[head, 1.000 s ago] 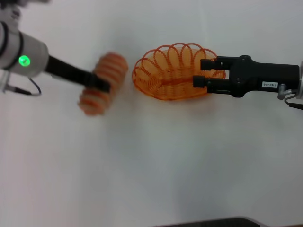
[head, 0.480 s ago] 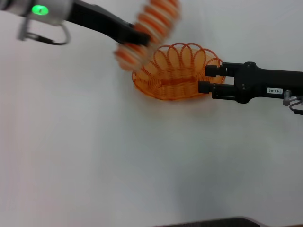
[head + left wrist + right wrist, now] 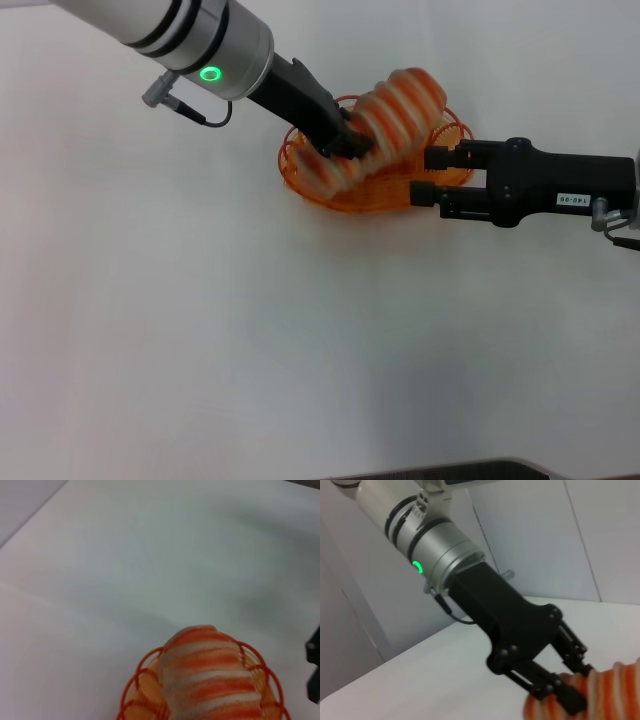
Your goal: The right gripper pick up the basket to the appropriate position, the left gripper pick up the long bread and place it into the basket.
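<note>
Orange wire loops of the basket (image 3: 372, 165) show around and beneath the long bread (image 3: 385, 125), which sits over the basket's interior, tilted so that one end rises toward the far rim and the other dips toward the near-left rim. Whether the loaf already rests on the basket floor cannot be told. The left end effector (image 3: 343, 146) reaches in from the upper left on its black and silver arm with the green light, and its fingers (image 3: 560, 689) are clamped on the lower part of the loaf, as the right wrist view shows clearly. In the left wrist view the striped long bread (image 3: 212, 680) fills the lower middle, with the basket rim (image 3: 135, 690) looping around it.

The right end effector (image 3: 433, 175) comes in from the right, level with the basket's right end. Its two black fingers stand apart, one at the upper part of the rim and one at the lower, with the scalloped wire edge between them; whether they touch the wire cannot be told. The arm behind it carries the small white label (image 3: 570, 200).

The basket stands on the white tabletop (image 3: 250, 330), in the upper middle of the head view.
</note>
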Controlling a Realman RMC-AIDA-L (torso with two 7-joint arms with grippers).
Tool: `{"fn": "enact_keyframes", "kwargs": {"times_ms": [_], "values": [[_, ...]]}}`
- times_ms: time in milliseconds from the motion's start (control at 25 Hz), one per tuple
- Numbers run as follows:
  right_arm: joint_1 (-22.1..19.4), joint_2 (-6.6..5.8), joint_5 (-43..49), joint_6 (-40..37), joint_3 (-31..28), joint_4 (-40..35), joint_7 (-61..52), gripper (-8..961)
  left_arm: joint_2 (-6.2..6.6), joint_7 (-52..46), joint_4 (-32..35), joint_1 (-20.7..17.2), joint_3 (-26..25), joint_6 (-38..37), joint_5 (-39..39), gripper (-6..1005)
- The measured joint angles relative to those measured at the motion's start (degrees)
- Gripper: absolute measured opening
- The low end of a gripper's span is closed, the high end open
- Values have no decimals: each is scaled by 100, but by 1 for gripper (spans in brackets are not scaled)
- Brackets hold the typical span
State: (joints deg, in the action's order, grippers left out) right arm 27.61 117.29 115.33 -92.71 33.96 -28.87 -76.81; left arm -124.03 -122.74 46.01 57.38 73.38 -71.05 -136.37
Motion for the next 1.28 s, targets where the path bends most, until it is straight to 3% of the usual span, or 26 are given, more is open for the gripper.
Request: {"fn": "enact_keyframes", "kwargs": {"times_ms": [360,640,760,920,1000,1280], "values": [[35,47,0,2,76,5,16,677,-3,-175,-32,-59,53,201,26,312],[56,56,-1,31,76,5,17,677,-5,-171,-9,-144,29,149,121,548],[61,57,-3,37,76,4,21,677,6,-130,179,-340,10,150,334,657],[61,57,-3,43,76,5,24,677,10,48,796,-931,-112,89,788,806],[60,57,-3,45,76,5,21,677,7,326,1010,-1233,-444,-160,1078,880],[55,8,-3,5,48,5,-22,677,128,1808,635,-2105,-2679,-1619,1639,877]]}}
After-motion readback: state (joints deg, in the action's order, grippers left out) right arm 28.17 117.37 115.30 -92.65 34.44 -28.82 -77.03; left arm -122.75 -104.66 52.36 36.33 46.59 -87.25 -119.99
